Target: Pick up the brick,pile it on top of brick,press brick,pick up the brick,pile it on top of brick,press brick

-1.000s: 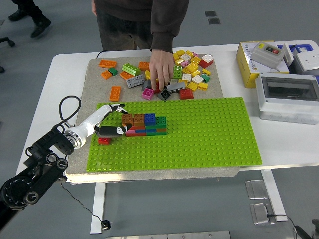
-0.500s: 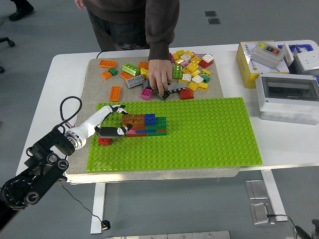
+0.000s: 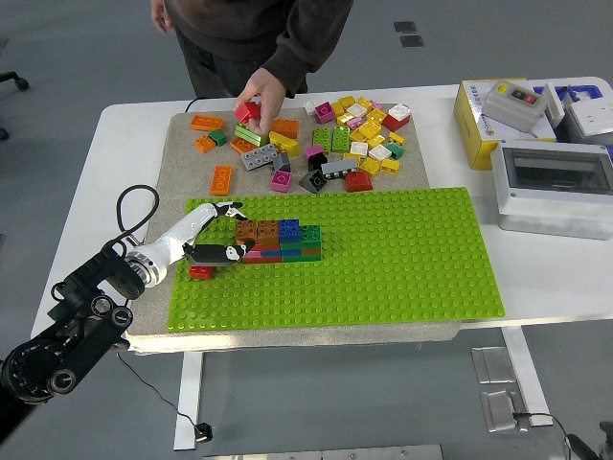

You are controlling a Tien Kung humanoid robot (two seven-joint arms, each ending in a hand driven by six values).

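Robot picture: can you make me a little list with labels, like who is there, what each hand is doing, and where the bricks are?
robot left hand: open, fingers beside the brick stack
robot right hand: not in view
brick stack: brown, blue, red and green bricks on the green baseplate
red brick by wrist: on the baseplate's left part
person's hand: holds a red brick above the loose bricks
loose bricks: heaped on the mat behind the baseplate

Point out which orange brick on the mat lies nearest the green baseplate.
The lone orange brick at the mat's left, just above the green baseplate; the other orange bricks sit farther back.
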